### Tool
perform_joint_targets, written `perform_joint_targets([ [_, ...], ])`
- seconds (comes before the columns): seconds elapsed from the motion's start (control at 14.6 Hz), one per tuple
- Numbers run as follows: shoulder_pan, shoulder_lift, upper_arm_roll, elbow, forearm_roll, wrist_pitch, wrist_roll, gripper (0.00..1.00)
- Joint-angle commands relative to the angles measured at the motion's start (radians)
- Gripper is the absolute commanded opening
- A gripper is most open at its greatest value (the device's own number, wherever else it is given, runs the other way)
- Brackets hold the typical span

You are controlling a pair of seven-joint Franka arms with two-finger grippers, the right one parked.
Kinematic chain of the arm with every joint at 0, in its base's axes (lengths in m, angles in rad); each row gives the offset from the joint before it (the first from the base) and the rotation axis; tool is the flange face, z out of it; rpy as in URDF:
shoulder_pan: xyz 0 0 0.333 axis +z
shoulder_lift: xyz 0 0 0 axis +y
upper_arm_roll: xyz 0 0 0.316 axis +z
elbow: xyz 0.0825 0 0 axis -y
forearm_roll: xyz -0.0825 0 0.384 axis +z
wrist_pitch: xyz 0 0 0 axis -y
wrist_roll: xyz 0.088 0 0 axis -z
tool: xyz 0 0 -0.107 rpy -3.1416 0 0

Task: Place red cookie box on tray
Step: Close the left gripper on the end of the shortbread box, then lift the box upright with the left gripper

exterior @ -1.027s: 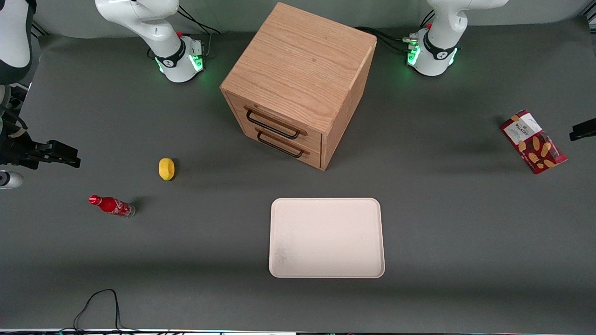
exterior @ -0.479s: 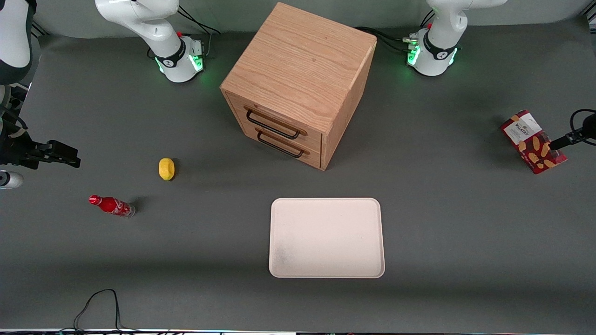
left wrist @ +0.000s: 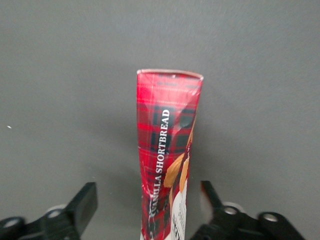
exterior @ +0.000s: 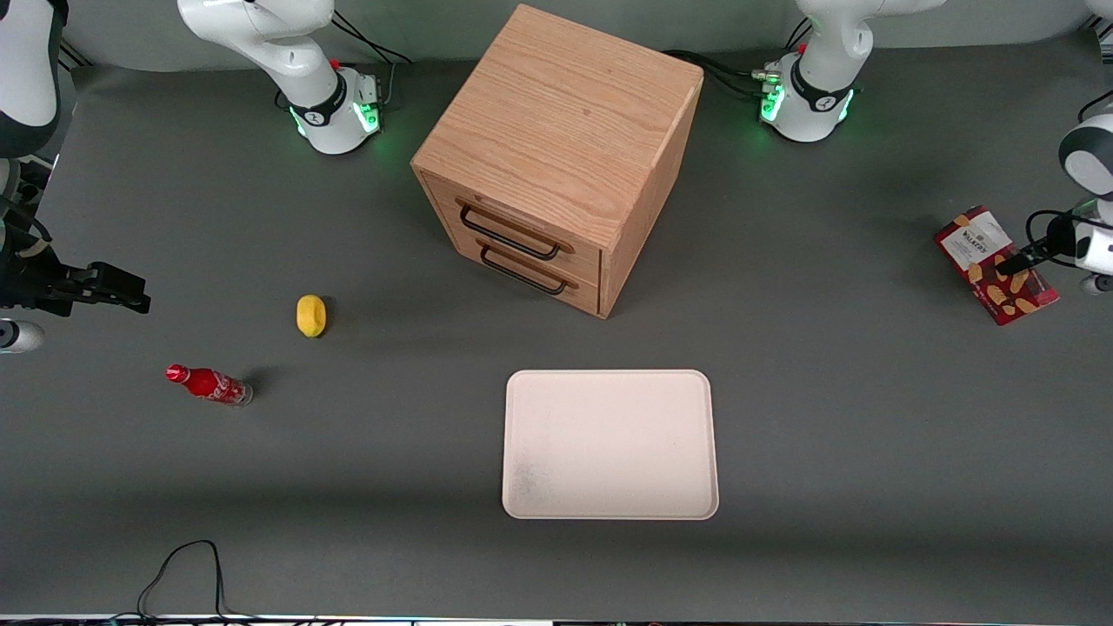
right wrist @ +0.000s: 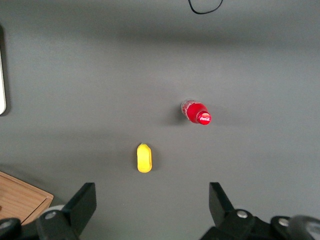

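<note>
End effector (left wrist: 147,205) now over red cookie box (exterior: 994,263), seemingly apart, open, grey table (exterior: 869,417).

The front view looks down from high up and takes in the whole table (exterior: 826,417), with the wooden cabinet (exterior: 556,161) in the middle showing its drawer fronts to the camera.

The left wrist view sits close to the table, far from the cabinet at the working arm's end. It looks straight down past the gripper (left wrist: 147,205), whose fingers stand wide apart around the red cookie box (left wrist: 167,155). The front view shows that same box (exterior: 994,263), only small.

The right wrist view looks down from higher up, at the parked arm's end. It shares the lemon (right wrist: 144,158) and soda bottle (right wrist: 197,113) with the front view, plus a corner of the cabinet.
</note>
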Motion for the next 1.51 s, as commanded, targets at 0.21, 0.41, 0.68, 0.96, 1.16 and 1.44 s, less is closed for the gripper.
perform_joint_targets([
  [0.21, -0.023, 0.042, -0.001, 0.005, -0.015, 0.0, -0.007, 0.0],
  [0.41, -0.031, 0.018, -0.007, 0.031, 0.001, -0.02, 0.052, 0.0],
  [0.68, -0.033, -0.041, -0.079, 0.233, -0.002, -0.318, 0.201, 0.0],
  [0.96, -0.046, -0.058, -0.234, 0.538, -0.004, -0.658, 0.186, 0.0],
  [1.16, -0.086, -0.039, -0.308, 0.765, -0.03, -0.856, 0.157, 0.0],
  [1.44, -0.146, -0.01, -0.415, 0.911, -0.057, -0.939, -0.005, 0.0],
])
